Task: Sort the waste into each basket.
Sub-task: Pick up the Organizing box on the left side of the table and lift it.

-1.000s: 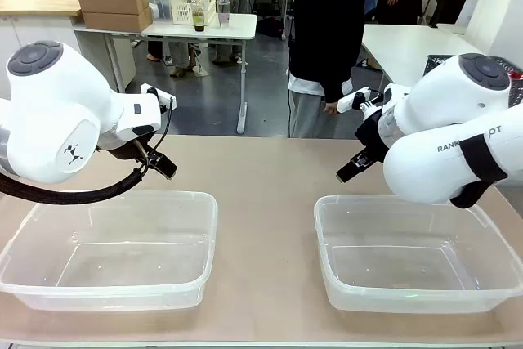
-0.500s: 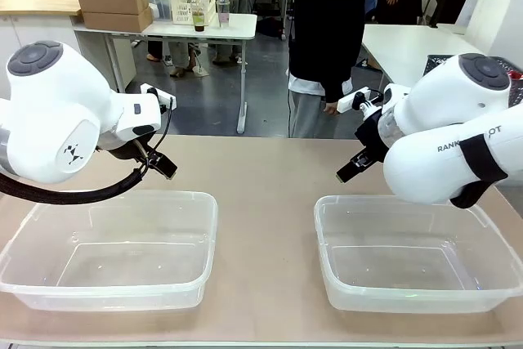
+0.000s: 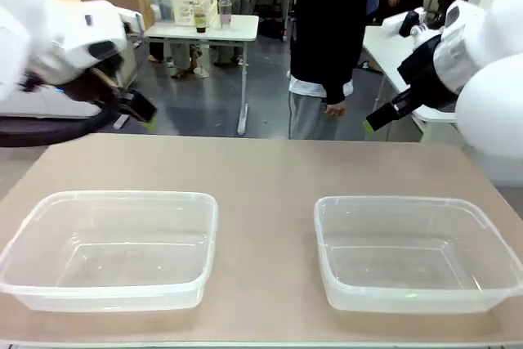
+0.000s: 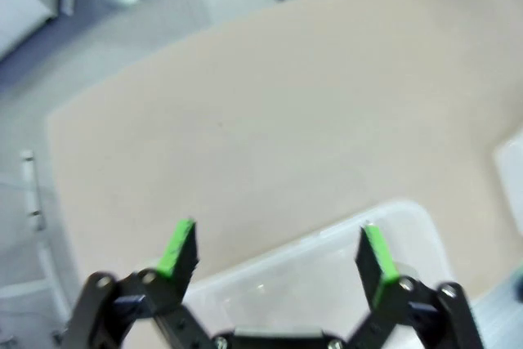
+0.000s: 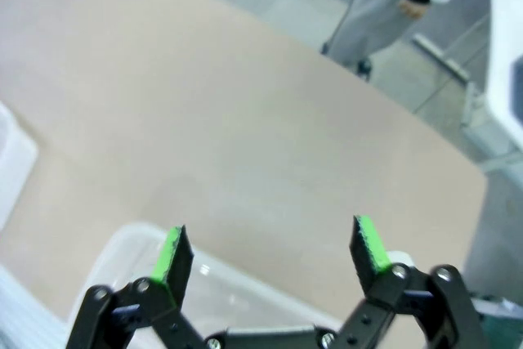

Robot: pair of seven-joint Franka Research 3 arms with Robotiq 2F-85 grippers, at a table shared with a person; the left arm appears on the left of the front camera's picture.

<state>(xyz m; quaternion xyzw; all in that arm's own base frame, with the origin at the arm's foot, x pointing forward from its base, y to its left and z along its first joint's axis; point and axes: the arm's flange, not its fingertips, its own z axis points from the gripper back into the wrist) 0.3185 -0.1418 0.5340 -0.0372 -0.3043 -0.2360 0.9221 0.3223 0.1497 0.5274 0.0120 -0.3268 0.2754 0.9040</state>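
Two clear baskets stand on the tan table, one at the left [image 3: 122, 197] and one at the right [image 3: 396, 201], both with nothing in them. The waste is out of view. My left gripper [image 3: 140, 112] hangs open high over the table's far left. High at the far right, my right gripper [image 3: 377, 118] is open too. In the left wrist view the open left gripper [image 4: 276, 247] looks down on a basket rim [image 4: 396, 207]. Beneath the open right gripper [image 5: 270, 247], the right wrist view shows a basket corner [image 5: 135, 233].
A person in a black top [image 3: 327, 30] stands at the far edge, one hand [image 3: 333, 109] hanging down. The bare table top [image 3: 265, 169] stretches between and behind the baskets. White tables with boxes stand farther back.
Both arms have lifted up and outward, away from the baskets' far edges. Both grippers stay open with nothing in them. The baskets have not moved.
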